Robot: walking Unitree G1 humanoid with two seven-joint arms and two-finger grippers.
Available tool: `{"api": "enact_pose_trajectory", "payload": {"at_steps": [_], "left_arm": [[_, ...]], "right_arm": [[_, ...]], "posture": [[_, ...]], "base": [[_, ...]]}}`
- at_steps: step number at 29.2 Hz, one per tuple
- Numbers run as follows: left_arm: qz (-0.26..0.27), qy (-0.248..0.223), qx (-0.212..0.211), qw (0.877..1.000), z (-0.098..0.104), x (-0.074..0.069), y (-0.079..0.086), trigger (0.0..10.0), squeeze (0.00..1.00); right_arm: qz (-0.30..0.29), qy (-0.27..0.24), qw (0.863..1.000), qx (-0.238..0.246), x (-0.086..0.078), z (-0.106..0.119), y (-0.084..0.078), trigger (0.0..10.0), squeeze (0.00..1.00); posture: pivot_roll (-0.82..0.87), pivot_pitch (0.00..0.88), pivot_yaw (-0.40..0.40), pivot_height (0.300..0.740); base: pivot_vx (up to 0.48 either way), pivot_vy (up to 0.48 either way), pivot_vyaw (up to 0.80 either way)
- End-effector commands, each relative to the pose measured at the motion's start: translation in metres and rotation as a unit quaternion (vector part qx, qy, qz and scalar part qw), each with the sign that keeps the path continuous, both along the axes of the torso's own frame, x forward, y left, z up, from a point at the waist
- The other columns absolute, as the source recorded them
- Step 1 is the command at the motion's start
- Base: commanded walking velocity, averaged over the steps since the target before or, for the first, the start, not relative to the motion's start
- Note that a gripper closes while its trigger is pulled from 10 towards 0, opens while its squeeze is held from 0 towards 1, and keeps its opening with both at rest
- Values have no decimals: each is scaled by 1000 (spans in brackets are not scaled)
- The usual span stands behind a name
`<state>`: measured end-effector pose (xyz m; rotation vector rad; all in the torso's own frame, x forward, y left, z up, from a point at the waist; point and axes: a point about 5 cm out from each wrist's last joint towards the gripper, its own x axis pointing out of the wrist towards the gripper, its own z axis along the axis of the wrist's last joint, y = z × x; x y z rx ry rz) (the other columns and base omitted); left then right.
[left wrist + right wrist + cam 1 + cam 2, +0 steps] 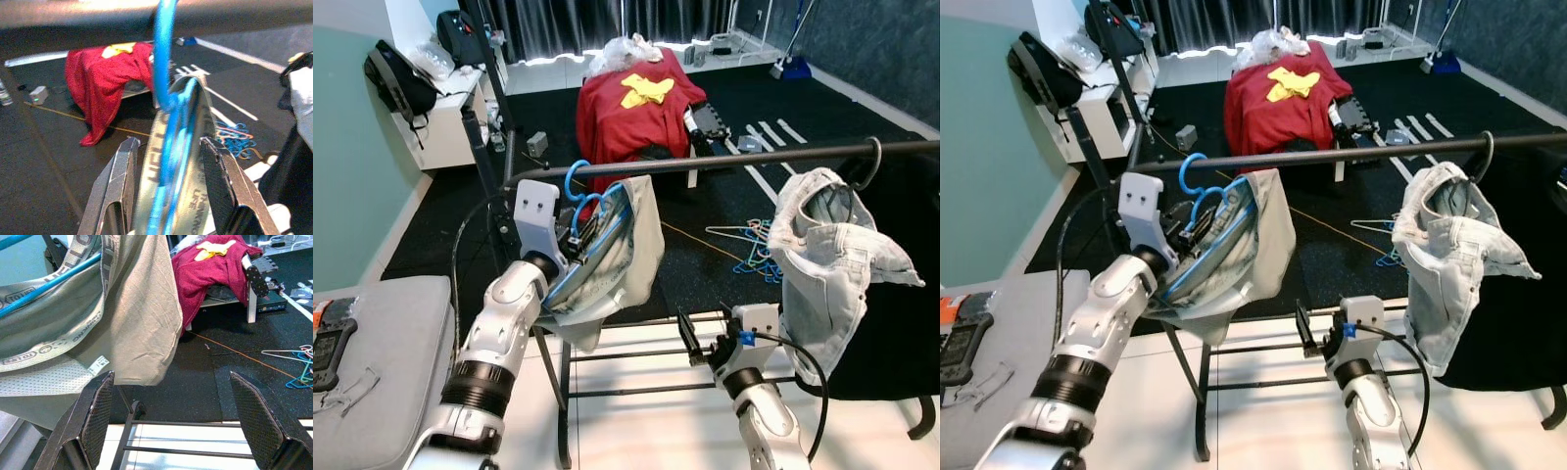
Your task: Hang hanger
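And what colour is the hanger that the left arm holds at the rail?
Bright blue. The hanger shows best in the left wrist view, its hook at the rail.

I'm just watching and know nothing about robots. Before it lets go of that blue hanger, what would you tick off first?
1. Left gripper grips the blue hanger with the grey garment: ok.
2. Hook is over the rail: looks ok in the left wrist view, where the blue hook crosses the bar.
3. Hook's weight fully seated on the rail: cannot tell.
4. Room beside the denim shorts already hanging: ok, there is a gap.
5. Right gripper is out of the way: ok, open and low under the rail.
6. Garment sits securely on the hanger: cannot tell.
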<state>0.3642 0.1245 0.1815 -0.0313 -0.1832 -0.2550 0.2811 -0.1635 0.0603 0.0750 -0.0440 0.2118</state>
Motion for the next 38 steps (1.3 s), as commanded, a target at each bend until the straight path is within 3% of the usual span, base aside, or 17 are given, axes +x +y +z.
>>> {"api": "enact_pose_trajectory", "payload": {"at_steps": [1, 14, 15, 16, 18, 19, 30, 33, 35, 38], "left_arm": [[15, 2, 6, 1000, -2, 2, 6, 10000, 0], [28, 12, 4, 1000, -9, 5, 9, 10000, 0], [24, 16, 6, 1000, -10, 6, 9, 9569, 0], [23, 19, 9, 1000, -11, 6, 9, 2157, 0], [21, 20, 10, 1000, -12, 7, 9, 2157, 0], [20, 21, 11, 1000, -12, 7, 9, 0, 0], [9, 20, 5, 1000, -11, 7, 9, 0, 0], [-43, 10, -11, 999, -8, 1, 5, 0, 0], [-117, -23, -33, 992, -2, -11, 4, 0, 0], [-139, -41, -36, 989, 2, -18, 6, 0, 0]], "right_arm": [[4, -3, 1000, 6, 0, 2, 3, 10000, 0], [5, -1, 1000, 7, -1, 1, 5, 10000, 0], [5, -1, 1000, 8, -1, 1, 5, 10000, 0], [5, -1, 1000, 8, -1, 0, 5, 10000, 0], [5, -1, 1000, 8, -1, 0, 5, 10000, 0], [4, -1, 1000, 8, 0, 0, 5, 10000, 0], [2, -1, 1000, 7, 1, 0, 4, 10000, 0], [-1, -4, 1000, 7, 2, 2, 3, 10000, 0], [-6, -7, 1000, 6, 3, 4, -1, 10000, 0], [-7, -9, 1000, 5, 4, 5, -2, 10000, 0]], "posture": [[-100, 91, 73, 740], [-94, 99, 75, 740], [-94, 97, 75, 740], [-92, 96, 77, 740], [-92, 96, 77, 740], [-90, 94, 75, 740], [-91, 85, 76, 740], [-99, 73, 80, 740], [-106, 64, 82, 740], [-104, 64, 81, 740]], "base": [[0, 0, 0], [0, 0, 0], [0, 0, 0], [0, 0, 0], [0, 0, 0], [0, 0, 0], [0, 0, 0], [0, 0, 0], [0, 0, 0], [0, 0, 0]]}}
